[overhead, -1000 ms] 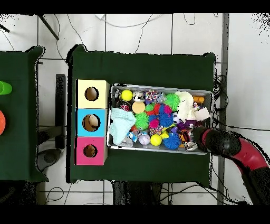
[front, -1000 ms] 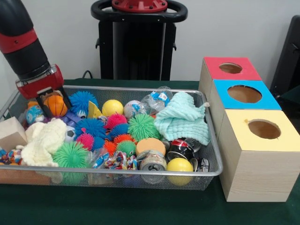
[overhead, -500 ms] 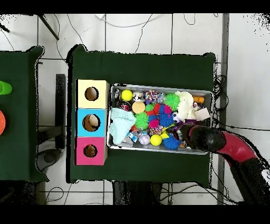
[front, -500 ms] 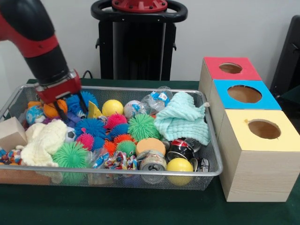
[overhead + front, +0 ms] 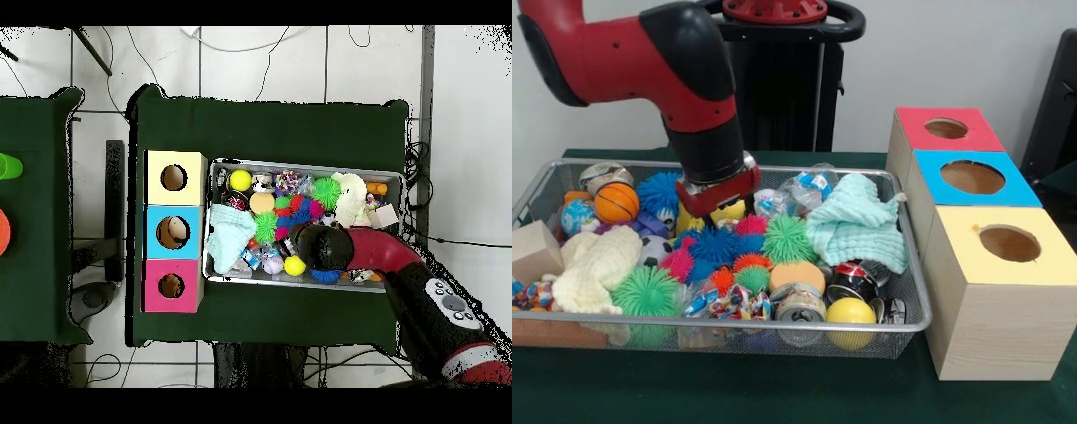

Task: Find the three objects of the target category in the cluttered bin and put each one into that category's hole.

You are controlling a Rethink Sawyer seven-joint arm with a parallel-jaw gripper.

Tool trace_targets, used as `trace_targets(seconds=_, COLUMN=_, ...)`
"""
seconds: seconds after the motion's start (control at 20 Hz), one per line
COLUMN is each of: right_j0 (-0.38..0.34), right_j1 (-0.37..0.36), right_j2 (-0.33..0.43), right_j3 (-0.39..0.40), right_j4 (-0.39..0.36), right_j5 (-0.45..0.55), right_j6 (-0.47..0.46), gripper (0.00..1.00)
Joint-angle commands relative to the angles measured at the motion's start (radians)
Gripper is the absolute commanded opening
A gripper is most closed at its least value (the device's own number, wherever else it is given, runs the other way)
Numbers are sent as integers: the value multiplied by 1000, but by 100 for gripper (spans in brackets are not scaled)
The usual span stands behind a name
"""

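A robotics lab: tiled floor [image 5: 270, 60] strewn with cables [image 5: 235, 45]

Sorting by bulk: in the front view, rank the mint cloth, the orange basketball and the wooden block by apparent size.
1. Mint cloth, clearly largest.
2. Wooden block, partly cut off by the edge.
3. Orange basketball; close to the block, so that order is unsure.

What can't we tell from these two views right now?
- End effector tips: front view shows its red base and open black fingers, but the tips are lost among the toys; overhead view has the arm covering it.
- Yellow ball behind it: mostly hidden in the front view, so contact is unclear.
- Box holes: the insides are only partly visible in both views, so contents are unknown.
- Bottom layer of the bin: buried under clutter.
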Motion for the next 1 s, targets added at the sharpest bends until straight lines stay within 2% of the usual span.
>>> trace_targets(seconds=0.05, right_j0=124, right_j1=8, right_j2=-165, right_j3=-108, right_j4=82, right_j5=-99, right_j6=414, gripper=100)
trace_targets(seconds=0.3, right_j0=152, right_j1=22, right_j2=-187, right_j3=-136, right_j4=104, right_j5=-102, right_j6=415, gripper=100)
trace_targets(seconds=0.7, right_j0=246, right_j1=24, right_j2=-251, right_j3=-201, right_j4=140, right_j5=-44, right_j6=488, gripper=100)
trace_targets(seconds=0.85, right_j0=294, right_j1=45, right_j2=-286, right_j3=-258, right_j4=165, right_j5=-15, right_j6=525, gripper=100)
trace_targets(seconds=1.0, right_j0=331, right_j1=96, right_j2=-312, right_j3=-337, right_j4=195, right_j5=-4, right_j6=551, gripper=100)
